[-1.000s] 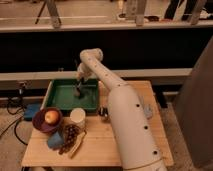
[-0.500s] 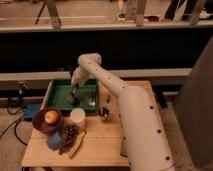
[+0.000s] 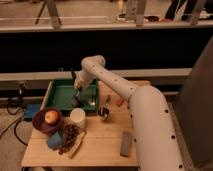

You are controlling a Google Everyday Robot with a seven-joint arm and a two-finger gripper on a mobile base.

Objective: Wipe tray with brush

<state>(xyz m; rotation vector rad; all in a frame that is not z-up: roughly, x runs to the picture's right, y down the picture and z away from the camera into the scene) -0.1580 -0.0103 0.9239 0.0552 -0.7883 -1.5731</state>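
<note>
Over the right side of the green tray, the gripper clamps the dark brush between its fingers, head down below them.

Gripper hung low over right half of tray; left half lay open. White cup, purple bowl crowded front rim; grey block sat well apart.

This looks like a robot test space or lab, not a home. A small wooden table stands against a long dark barrier topped with metal rails. Stand legs rise behind the barrier, and cables trail at the left. The gripper hangs over the green tray on the table.
</note>
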